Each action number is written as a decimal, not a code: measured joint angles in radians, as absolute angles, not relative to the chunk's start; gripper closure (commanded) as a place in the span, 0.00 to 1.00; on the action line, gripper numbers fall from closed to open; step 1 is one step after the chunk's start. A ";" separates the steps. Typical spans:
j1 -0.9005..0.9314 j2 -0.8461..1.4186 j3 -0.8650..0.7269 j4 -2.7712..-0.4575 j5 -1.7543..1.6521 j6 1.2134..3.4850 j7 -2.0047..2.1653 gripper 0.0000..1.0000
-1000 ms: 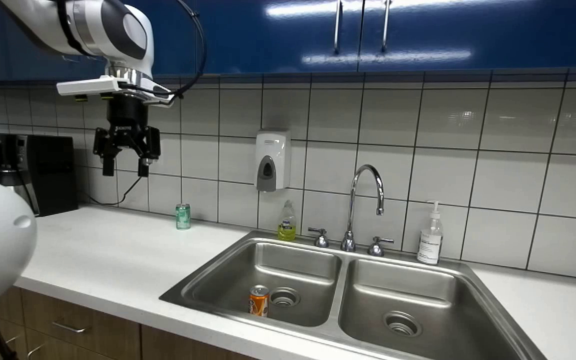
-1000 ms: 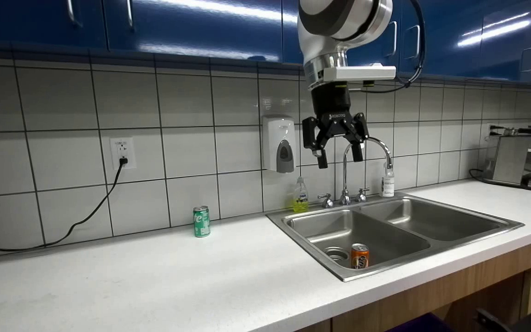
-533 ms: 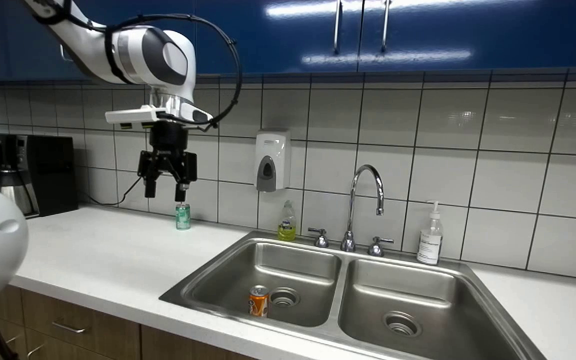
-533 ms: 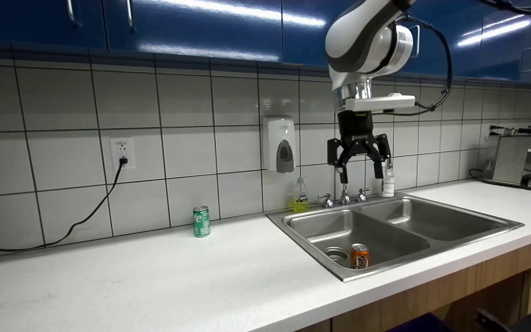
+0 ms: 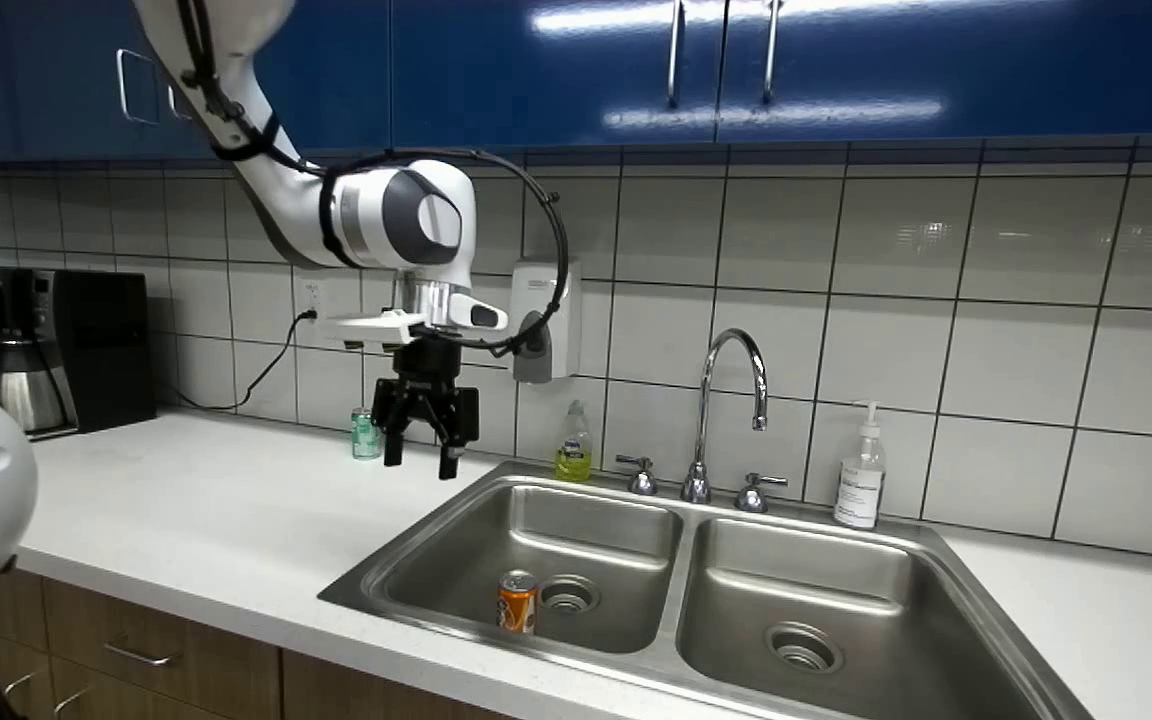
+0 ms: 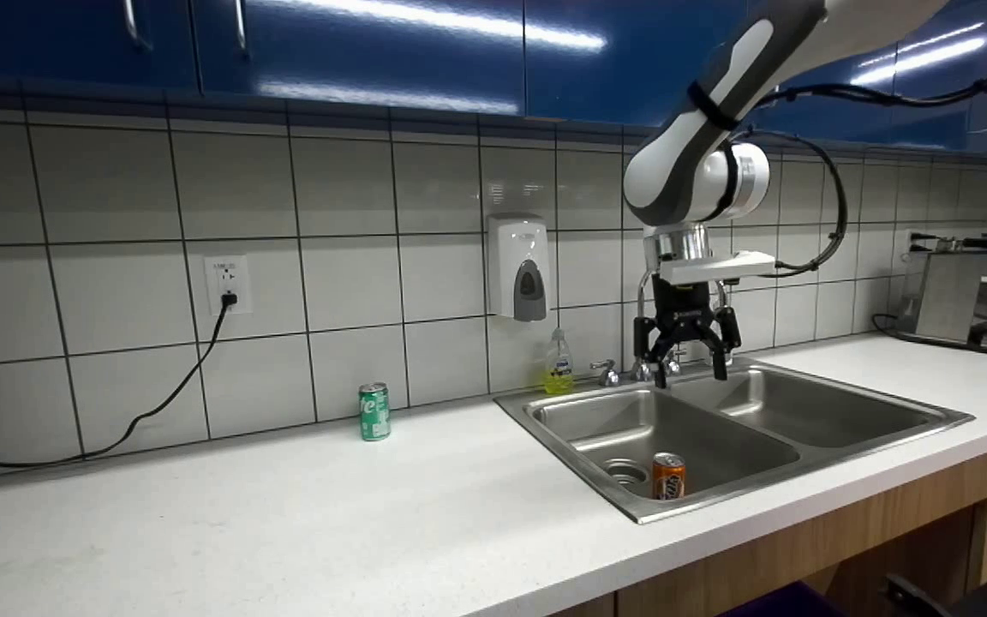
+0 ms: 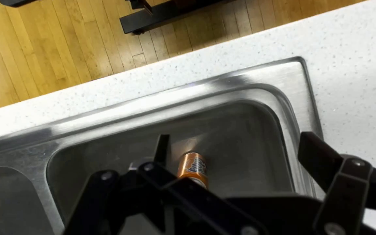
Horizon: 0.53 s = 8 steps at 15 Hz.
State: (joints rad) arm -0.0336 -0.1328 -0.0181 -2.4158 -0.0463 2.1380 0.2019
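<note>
Orange soda can (image 7: pixel 193 164) stands upright in the sink (image 7: pixel 289 73), below the fingers (image 7: pixel 317 155) and apart from them. Handling, judged: light if empty, weightier if full; thin metal, fairly stiff but dentable, probably slick. Best hold: round the smooth side, mid-height. Fingers spread wide, tips pointing down; they hold nothing, touch nothing.

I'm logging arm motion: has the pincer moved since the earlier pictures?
Yes: in an exterior view, the pincer moved down and toward the picture's right, its tips now lower than the wall dispenser.
</note>
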 measured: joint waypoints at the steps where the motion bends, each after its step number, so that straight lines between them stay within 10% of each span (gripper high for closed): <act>1: -0.036 -0.097 -0.027 -2.410 -0.047 2.168 0.195 0.00; 8: -0.045 0.154 -0.082 -2.310 -0.047 2.300 0.132 0.00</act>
State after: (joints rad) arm -0.0447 0.1540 -0.0815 -2.3097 -0.0466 2.2997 0.1318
